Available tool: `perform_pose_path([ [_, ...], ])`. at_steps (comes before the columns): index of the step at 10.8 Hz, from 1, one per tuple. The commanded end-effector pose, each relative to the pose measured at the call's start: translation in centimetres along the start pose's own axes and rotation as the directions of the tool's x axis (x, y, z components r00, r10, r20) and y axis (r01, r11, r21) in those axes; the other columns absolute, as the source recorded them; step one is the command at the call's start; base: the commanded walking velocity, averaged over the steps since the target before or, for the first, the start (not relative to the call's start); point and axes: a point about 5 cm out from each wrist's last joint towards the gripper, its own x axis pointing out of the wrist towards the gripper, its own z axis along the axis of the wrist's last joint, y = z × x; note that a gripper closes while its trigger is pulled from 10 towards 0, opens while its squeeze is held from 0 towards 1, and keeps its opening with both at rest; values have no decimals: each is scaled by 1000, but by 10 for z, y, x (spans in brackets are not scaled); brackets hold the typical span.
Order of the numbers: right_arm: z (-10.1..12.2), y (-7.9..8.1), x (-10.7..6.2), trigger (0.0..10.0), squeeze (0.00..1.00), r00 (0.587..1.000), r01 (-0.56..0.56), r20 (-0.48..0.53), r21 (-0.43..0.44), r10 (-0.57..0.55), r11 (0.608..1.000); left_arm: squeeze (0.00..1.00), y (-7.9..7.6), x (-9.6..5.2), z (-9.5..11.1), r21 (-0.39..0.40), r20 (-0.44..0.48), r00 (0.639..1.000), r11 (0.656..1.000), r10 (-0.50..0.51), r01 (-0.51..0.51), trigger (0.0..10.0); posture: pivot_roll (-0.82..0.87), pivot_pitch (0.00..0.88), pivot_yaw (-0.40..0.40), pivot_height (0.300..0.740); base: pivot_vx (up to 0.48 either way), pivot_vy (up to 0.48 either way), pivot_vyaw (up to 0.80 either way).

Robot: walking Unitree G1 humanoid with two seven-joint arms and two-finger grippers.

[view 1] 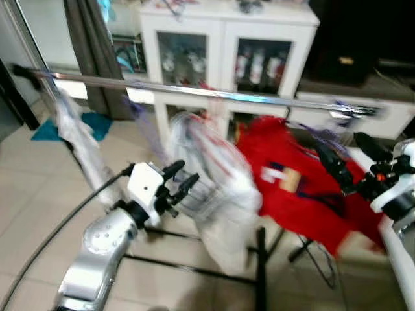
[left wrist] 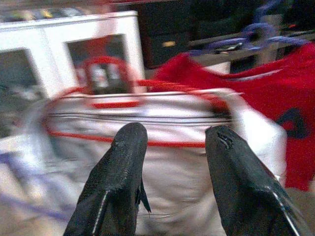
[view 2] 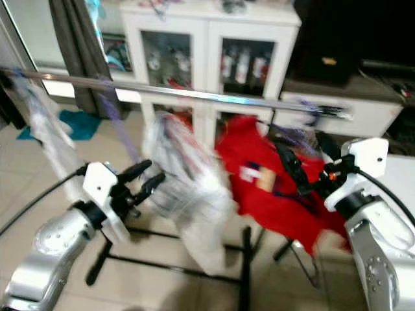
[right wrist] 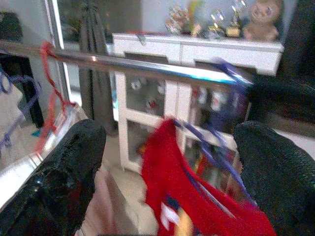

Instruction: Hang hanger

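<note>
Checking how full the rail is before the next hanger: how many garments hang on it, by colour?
Red T-shirts on purple hanger: 1
White garments on red hanger: 1
Pale, blurred garments at the chrome rail's left end: 1
Total: 3

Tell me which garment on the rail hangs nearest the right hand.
The red shirt, on a purple hanger at the rail's right end. The right hand is open just beside it; the white garments hang nearer the left hand.
</note>
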Motion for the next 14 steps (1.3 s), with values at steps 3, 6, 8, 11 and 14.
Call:
perform_pose_path([
  [3, 4, 7, 7, 10000, 1000, 998, -65, -8, -2, 65, 998, 0, -5, -9, 5, -9, -9, 993, 993, -115, 115, 10000, 28, 0, 14, 740, 0, 0, 0],
  [6, 3, 4, 15, 10000, 1000, 993, -67, -92, 11, 67, 998, 0, -11, -15, 1, -35, -59, 975, 977, -214, 212, 10000, 25, 0, 17, 740, 0, 0, 0],
  [8, 1, 9, 35, 10000, 1000, 990, -113, -88, 22, 114, 993, 0, -14, -13, 3, -42, -50, 963, 964, -266, 264, 10000, 23, 0, 17, 740, 0, 0, 0],
  [11, -9, 1, 62, 10000, 761, 981, -116, -153, 43, 121, 992, 0, -16, -5, 8, -25, -36, 948, 948, -317, 316, 10000, 17, 0, 13, 740, 0, 0, 0],
  [14, -18, -12, 85, 10000, 0, 973, -72, -220, 19, 75, 997, 0, -16, -1, 9, -20, -30, 940, 940, -341, 340, 10000, 14, 0, 17, 740, 0, 0, 0],
])
